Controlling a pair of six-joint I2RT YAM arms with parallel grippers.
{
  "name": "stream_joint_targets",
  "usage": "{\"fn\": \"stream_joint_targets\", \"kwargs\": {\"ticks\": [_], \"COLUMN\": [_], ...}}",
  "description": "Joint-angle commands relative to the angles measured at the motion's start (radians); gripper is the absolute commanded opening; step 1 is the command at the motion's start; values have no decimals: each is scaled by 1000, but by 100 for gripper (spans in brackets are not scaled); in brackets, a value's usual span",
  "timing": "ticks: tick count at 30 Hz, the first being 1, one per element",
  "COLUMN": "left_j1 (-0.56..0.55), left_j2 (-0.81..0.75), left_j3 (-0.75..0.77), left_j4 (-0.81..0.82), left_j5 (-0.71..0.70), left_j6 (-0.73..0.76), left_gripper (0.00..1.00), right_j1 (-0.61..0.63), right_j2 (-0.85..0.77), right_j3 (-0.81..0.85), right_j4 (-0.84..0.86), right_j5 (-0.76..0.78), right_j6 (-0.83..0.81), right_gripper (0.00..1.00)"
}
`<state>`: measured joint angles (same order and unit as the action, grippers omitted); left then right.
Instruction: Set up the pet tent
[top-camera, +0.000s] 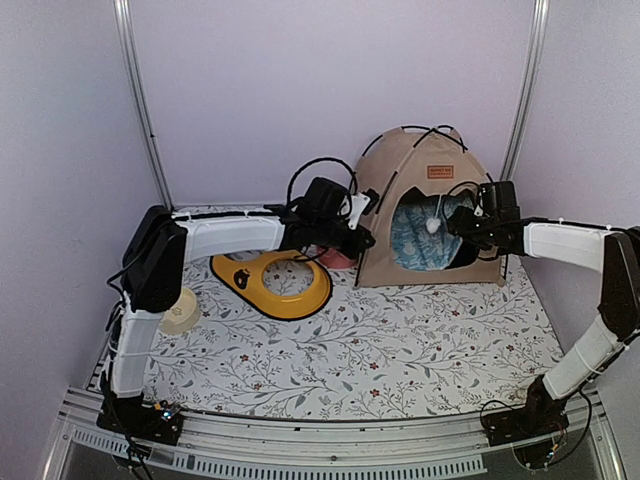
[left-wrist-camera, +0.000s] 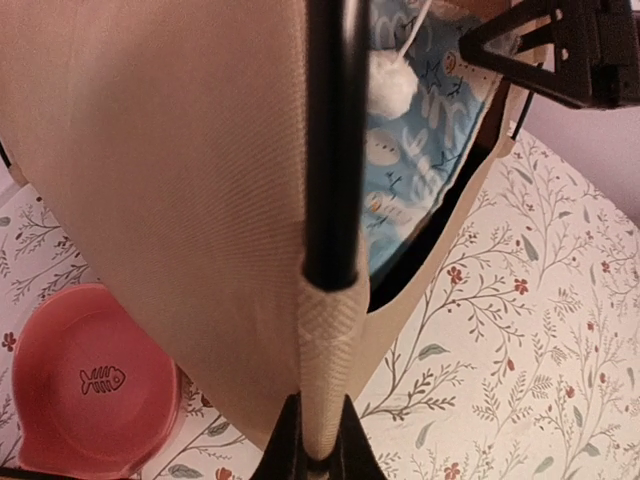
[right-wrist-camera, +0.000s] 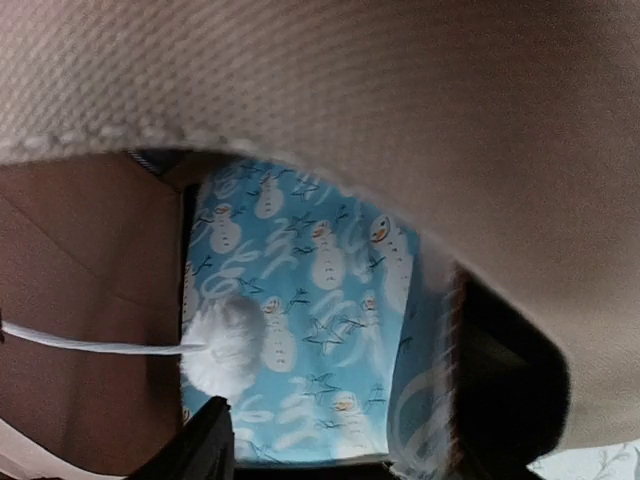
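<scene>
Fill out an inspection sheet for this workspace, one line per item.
Surface: floral tablecloth, flat, no spills seen.
Job's things: pet tent upright at the back; blue cushion and white pom-pom in its opening.
Clutter: yellow feeder, cream bowl, pink bowl beside the tent.
Grippers: left gripper shut on the pet tent's front pole sleeve; right gripper at the opening, jaws apart, holding nothing.
Cables: black loops over both wrists.
Surroundings: plain walls, metal frame posts.
</scene>
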<state>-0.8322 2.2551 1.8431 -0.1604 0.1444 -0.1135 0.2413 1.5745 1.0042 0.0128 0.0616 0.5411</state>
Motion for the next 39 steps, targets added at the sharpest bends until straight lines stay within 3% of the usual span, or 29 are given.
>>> {"fn": "stream_joint_targets", "kwargs": {"ticks": [1,5,11,13,18,21,30,35,39], "left_j1": [-5,-6,-6,-6,-6,-6,-7,-6,-7], "left_j2": [-70,-83,-96,-100,-107,-115,-114,-106,-100], "left_j3": [-47,-62,-69,-72,-75,-77,-51,-34,-26], "left_j4": [-28,-28,-27,-28,-51,-57,-84,-101,-116], "left_j5": [112,112,147,173,224,244,270,287,317], "left_j6": [-37,-70,-84,-77,-56,-52,-43,-36,-23], "left_gripper": [0,0,0,0,0,0,0,0,0], "right_j1": [39,91,110,107,107,90,19,-22,-31], "right_j2": [-141,-249,-312,-294,-244,-211,-105,11,73], "right_j3": [-10,-2,-39,-47,-70,-106,-156,-101,-40], "right_j4": [-206,-307,-355,-358,-364,-359,-252,-199,-166], "right_j5": [123,177,194,185,145,128,67,70,87], "right_j6": [-84,-109,-108,-110,-102,-69,-39,-50,-51], "right_gripper": [70,78,75,68,37,30,30,30,36]}}
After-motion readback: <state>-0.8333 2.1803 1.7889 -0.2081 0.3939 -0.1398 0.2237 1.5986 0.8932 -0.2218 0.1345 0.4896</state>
